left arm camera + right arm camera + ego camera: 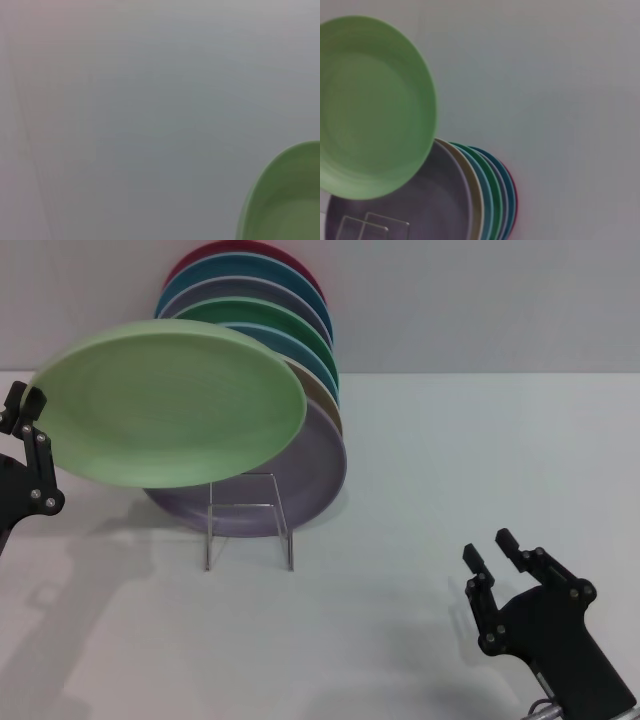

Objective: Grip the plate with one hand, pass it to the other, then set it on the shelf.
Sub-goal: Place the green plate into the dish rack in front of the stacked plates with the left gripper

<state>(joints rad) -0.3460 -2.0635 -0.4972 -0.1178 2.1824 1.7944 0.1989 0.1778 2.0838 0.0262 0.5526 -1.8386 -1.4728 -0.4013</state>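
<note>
Light green plate (168, 403): held in the air at the left of the head view, tilted with its hollow face toward the camera, in front of and above the stacked plates. Its left rim is gripped by the left end effector (30, 410), whose black fingers (42, 455) are closed against that edge. In the left wrist view only a curved portion of the plate (287, 200) is seen against a plain grey background.

Wire shelf (248, 518): set on the white tabletop (450, 460), its two legs splayed forward, just below the held plate.

Stacked plates: leaned upright behind the shelf, a lavender plate (315, 475) foremost, followed by tan, blue, dark green (265, 315), lilac, teal and red (245, 250) ones.

Right end effector (492, 552): positioned low at the right, well apart from the plate, fingers spread apart, nothing held.
</note>
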